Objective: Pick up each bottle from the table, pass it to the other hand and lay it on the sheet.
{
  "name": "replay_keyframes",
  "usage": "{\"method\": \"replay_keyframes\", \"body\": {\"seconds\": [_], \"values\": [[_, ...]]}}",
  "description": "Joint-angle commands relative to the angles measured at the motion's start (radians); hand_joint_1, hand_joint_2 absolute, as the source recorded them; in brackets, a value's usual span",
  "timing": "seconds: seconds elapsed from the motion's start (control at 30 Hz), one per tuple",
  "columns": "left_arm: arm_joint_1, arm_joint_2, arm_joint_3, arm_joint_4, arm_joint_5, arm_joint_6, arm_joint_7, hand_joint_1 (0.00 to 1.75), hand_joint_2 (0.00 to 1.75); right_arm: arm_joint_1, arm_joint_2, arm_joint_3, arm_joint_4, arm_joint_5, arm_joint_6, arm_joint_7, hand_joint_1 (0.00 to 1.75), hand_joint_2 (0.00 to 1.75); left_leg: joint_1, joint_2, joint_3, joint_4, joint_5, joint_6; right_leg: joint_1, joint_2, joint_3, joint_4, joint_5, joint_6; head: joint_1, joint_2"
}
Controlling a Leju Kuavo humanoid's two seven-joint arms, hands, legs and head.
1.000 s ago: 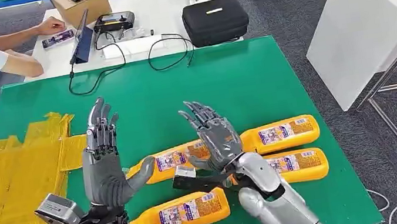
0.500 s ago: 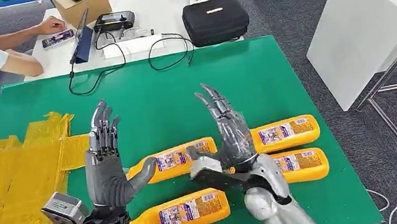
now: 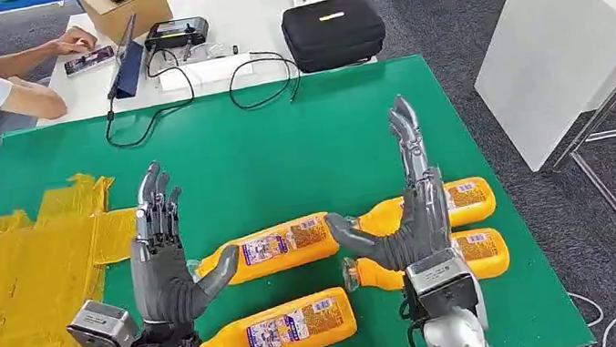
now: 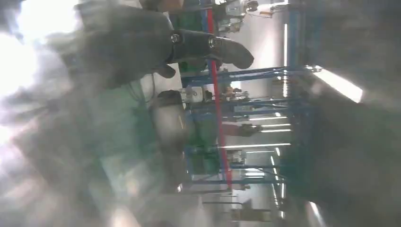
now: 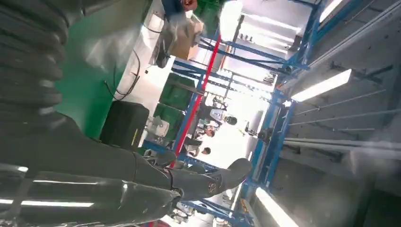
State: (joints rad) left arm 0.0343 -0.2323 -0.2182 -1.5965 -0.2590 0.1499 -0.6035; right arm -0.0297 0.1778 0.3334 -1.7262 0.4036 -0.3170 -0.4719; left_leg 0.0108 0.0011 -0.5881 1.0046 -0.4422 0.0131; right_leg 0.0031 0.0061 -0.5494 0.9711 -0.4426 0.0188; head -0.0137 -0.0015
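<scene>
Above the green table point(image 3: 219, 159), left hand point(image 3: 165, 259) and right hand point(image 3: 410, 204) upright, fingers spread, empty; four orange plastic bottles point(image 3: 277, 330) lying below.

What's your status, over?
Left hand and right hand open, raised. Four bottles on green table; yellow sheet bare. Nothing blocking.

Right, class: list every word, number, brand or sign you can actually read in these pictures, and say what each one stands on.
No text can be read with certainty.
Labels on the four orange bottles: print too small and blurred.
Black case: pale strip, nothing legible.
Phone and cardboard box: nothing readable.
Wrist views: too blurred for signs.
</scene>
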Motion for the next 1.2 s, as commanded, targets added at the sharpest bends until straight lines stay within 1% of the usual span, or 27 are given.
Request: {"method": "replay_keyframes", "body": {"seconds": [0.03, 0.1, 0.17, 0.23, 0.33, 0.5, 0.53, 0.57, 0.6, 0.63, 0.67, 0.73, 0.77, 0.83, 0.97, 1.1, 1.2], "values": [[-0.016, -0.005, 0.012, 0.053, -0.001, 0.001, 0.001, 0.00, 1.75, -0.004, -0.003, -0.031, -0.015, -0.005, 0.001, -0.001, 0.00, 1.75, 0.000, -0.001, 0.001, -0.001, 0.000, 0.000, 0.000, -0.001, 0.002, -0.001, 0.000, 0.001, 0.000, 0.000], [-0.016, -0.005, 0.012, 0.053, -0.001, 0.001, 0.001, 0.00, 1.75, -0.004, -0.003, -0.031, -0.015, -0.005, 0.001, -0.001, 0.00, 1.75, 0.000, -0.001, 0.001, -0.001, 0.000, 0.000, 0.000, -0.001, 0.001, -0.001, 0.000, 0.000, 0.000, 0.000], [-0.014, -0.006, 0.012, 0.052, -0.002, 0.004, 0.000, 0.00, 1.75, 0.003, 0.007, -0.040, -0.017, -0.058, 0.018, -0.026, 0.00, 1.75, -0.001, -0.001, 0.001, -0.001, 0.000, 0.000, -0.001, -0.001, 0.001, -0.001, 0.000, 0.000, 0.000, 0.000], [-0.007, -0.006, 0.016, 0.046, -0.006, 0.010, -0.002, 0.00, 1.75, 0.043, 0.014, -0.064, -0.050, -0.125, 0.052, -0.037, 0.00, 1.75, 0.000, -0.001, 0.002, -0.001, 0.000, 0.000, 0.000, -0.001, 0.002, -0.001, -0.001, 0.000, 0.000, 0.000], [-0.005, -0.007, 0.019, 0.045, -0.009, 0.015, -0.001, 0.00, 1.75, 0.059, 0.018, -0.081, -0.040, -0.141, 0.087, -0.034, 0.00, 1.75, 0.000, -0.003, 0.002, -0.001, 0.000, 0.000, 0.000, -0.003, 0.003, -0.001, -0.001, 0.001, 0.000, 0.000], [-0.005, -0.008, 0.012, 0.054, -0.016, 0.016, 0.001, 0.00, 1.75, 0.041, 0.019, -0.075, 0.005, -0.120, 0.104, -0.030, 0.00, 1.75, 0.000, 0.000, 0.002, -0.001, 0.000, 0.000, 0.000, -0.001, 0.002, -0.001, 0.000, 0.001, 0.000, 0.000], [-0.005, -0.007, 0.011, 0.056, -0.018, 0.016, 0.001, 0.00, 1.75, 0.026, 0.008, -0.058, 0.030, -0.061, 0.100, -0.008, 0.00, 1.75, -0.001, 0.000, 0.002, -0.001, 0.000, 0.000, 0.000, -0.001, 0.002, -0.001, 0.000, 0.001, 0.000, 0.000], [-0.025, 0.006, -0.010, 0.067, 0.012, -0.044, 0.003, 0.00, 1.75, -0.113, -0.131, 0.084, 0.178, 0.122, 0.221, 0.138, 0.00, 1.75, 0.000, 0.000, 0.001, -0.001, 0.000, 0.000, 0.000, -0.001, 0.001, -0.001, 0.000, 0.000, 0.000, 0.000], [-0.060, 0.002, -0.011, 0.087, 0.017, -0.056, 0.011, 0.00, 1.75, -0.237, -0.129, 0.196, 0.452, 0.499, 0.179, 0.363, 0.00, 1.75, 0.000, 0.000, 0.003, -0.001, 0.000, 0.000, 0.000, 0.000, 0.003, -0.002, 0.000, 0.001, 0.000, 0.000], [-0.095, -0.003, -0.015, 0.113, 0.026, -0.062, 0.017, 0.00, 1.75, -0.374, -0.071, 0.234, 0.780, 0.784, 0.067, 0.326, 0.00, 1.75, 0.001, 0.008, 0.004, -0.002, 0.000, 0.000, 0.001, 0.008, 0.002, -0.003, 0.003, 0.001, 0.000, 0.000], [-0.114, -0.002, -0.019, 0.129, 0.035, -0.066, 0.019, 0.00, 1.75, -0.442, -0.040, 0.251, 0.943, 0.787, 0.030, 0.304, 0.00, 1.75, 0.000, 0.012, 0.006, -0.003, 0.001, 0.000, 0.000, 0.011, 0.003, -0.004, 0.005, 0.001, 0.000, 0.000], [-0.136, -0.004, -0.021, 0.155, 0.045, -0.069, 0.021, 0.00, 1.75, -0.519, -0.007, 0.295, 1.107, 0.803, 0.062, 0.275, 0.00, 1.75, 0.001, 0.020, 0.007, -0.006, 0.001, -0.001, 0.001, 0.019, 0.005, -0.005, 0.007, 0.000, 0.000, 0.000], [-0.146, -0.003, -0.023, 0.170, 0.053, -0.071, 0.017, 0.00, 1.75, -0.552, 0.009, 0.315, 1.180, 0.807, 0.072, 0.264, 0.00, 1.75, 0.001, 0.020, 0.006, -0.006, 0.002, -0.001, 0.002, 0.018, 0.004, -0.005, 0.008, 0.000, 0.000, 0.000], [-0.151, -0.003, -0.024, 0.181, 0.060, -0.071, 0.010, 0.00, 1.75, -0.573, 0.019, 0.336, 1.219, 0.820, 0.094, 0.269, 0.00, 1.75, 0.000, 0.011, 0.004, -0.003, 0.005, 0.000, 0.001, 0.007, 0.001, -0.001, 0.005, -0.003, 0.001, 0.000], [-0.149, -0.001, -0.024, 0.181, 0.071, -0.064, 0.003, 0.00, 1.75, -0.580, 0.033, 0.336, 1.238, 0.807, 0.062, 0.297, 0.00, 1.75, 0.000, -0.002, 0.000, -0.001, 0.008, 0.001, 0.001, -0.005, 0.001, 0.000, 0.005, -0.001, 0.000, 0.000], [-0.147, 0.001, -0.024, 0.178, 0.072, -0.064, 0.002, 0.00, 1.75, -0.579, 0.031, 0.336, 1.237, 0.806, 0.063, 0.297, 0.00, 1.75, 0.000, -0.002, 0.000, -0.001, 0.007, 0.001, 0.001, -0.004, 0.001, 0.000, 0.004, 0.000, 0.000, 0.000], [-0.147, 0.001, -0.024, 0.178, 0.072, -0.064, 0.002, 0.00, 1.75, -0.579, 0.031, 0.336, 1.237, 0.806, 0.063, 0.297, 0.00, 1.75, 0.000, -0.004, -0.003, -0.001, 0.008, 0.001, 0.001, -0.007, -0.002, 0.001, 0.004, -0.001, 0.000, 0.000]]}}
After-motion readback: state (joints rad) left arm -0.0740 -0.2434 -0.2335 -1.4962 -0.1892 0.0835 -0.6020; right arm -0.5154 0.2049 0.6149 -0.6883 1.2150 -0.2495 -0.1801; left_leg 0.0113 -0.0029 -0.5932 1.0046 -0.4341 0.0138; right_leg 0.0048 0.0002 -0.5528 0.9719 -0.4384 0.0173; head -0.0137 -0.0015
